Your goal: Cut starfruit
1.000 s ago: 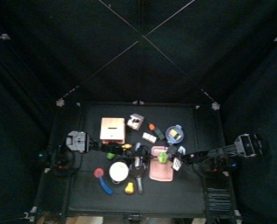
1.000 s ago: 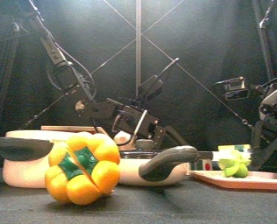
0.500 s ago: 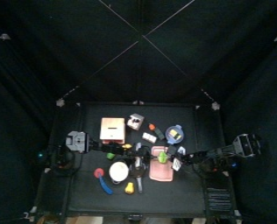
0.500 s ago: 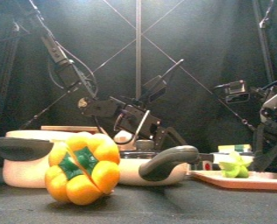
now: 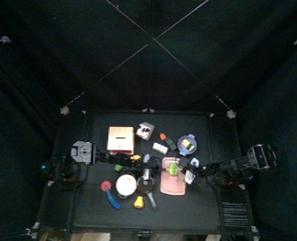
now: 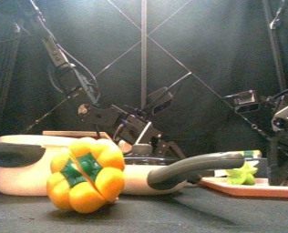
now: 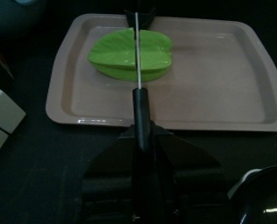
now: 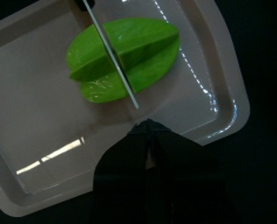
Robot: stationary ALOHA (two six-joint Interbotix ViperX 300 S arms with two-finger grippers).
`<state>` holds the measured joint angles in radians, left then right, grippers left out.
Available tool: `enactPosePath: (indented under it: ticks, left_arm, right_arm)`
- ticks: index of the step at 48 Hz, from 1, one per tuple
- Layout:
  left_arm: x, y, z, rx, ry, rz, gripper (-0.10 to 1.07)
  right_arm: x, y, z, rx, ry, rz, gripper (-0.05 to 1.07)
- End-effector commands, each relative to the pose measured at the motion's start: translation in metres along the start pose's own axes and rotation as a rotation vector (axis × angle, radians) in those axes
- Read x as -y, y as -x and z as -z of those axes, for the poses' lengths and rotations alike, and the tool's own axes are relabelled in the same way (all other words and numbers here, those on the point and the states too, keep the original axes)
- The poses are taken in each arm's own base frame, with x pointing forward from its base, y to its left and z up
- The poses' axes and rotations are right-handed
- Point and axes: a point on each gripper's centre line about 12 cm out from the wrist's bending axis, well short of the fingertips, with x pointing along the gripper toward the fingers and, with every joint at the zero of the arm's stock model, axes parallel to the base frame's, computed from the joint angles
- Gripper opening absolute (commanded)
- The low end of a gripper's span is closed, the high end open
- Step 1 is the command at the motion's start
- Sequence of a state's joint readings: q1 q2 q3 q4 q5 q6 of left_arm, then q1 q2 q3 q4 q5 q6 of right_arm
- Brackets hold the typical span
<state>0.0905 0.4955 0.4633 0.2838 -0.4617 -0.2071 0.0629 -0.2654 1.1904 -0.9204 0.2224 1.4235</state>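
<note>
The starfruit [image 7: 115,57], a small yellow-green piece, lies on the pink board [image 7: 223,96]; both also show from the right wrist as starfruit [image 8: 149,48] and board [image 8: 47,114]. My left gripper [image 7: 141,147] is shut on a knife [image 7: 141,109], and the thin blade [image 8: 110,57] runs straight across the fruit's middle. My right gripper [image 8: 149,131] stands at the board's opposite rim, jaws close together inside that rim, just short of the fruit. From the front, the starfruit [image 6: 241,173] sits low at the right with the blade above it.
A yellow toy pepper [image 6: 86,175] stands at the table's front, with a white pot [image 6: 37,168] with dark handles behind it. From above, a pink box [image 5: 118,137] and several small toys lie behind the board [image 5: 174,185]. A white block [image 7: 1,109] lies beside the board.
The knife has come down slightly, its blade still over the starfruit. The right arm has shifted slightly right and down. The starfruit and board stay where they were.
</note>
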Motion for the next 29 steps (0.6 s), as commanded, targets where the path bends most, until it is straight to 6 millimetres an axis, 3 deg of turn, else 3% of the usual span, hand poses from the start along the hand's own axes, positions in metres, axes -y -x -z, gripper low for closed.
enactPosePath:
  ticks: [1, 8, 19, 29]
  left_arm:
    - [-0.001, 0.004, -0.014, 0.026, -0.015, 0.0, 0.45]
    - [0.0, 0.008, -0.022, 0.026, -0.042, 0.003, 0.45]
    - [-0.001, 0.012, -0.041, 0.042, -0.067, -0.003, 0.45]
    - [-0.001, 0.012, -0.048, 0.056, -0.078, -0.002, 0.45]
  right_arm:
    - [-0.003, 0.004, -0.008, 0.032, 0.009, -0.01, 0.45]
    - [-0.005, 0.015, -0.017, 0.088, 0.035, -0.024, 0.48]
    - [-0.004, 0.027, -0.024, 0.142, 0.026, -0.035, 0.64]
    - [-0.009, 0.025, -0.022, 0.131, 0.042, -0.042, 0.66]
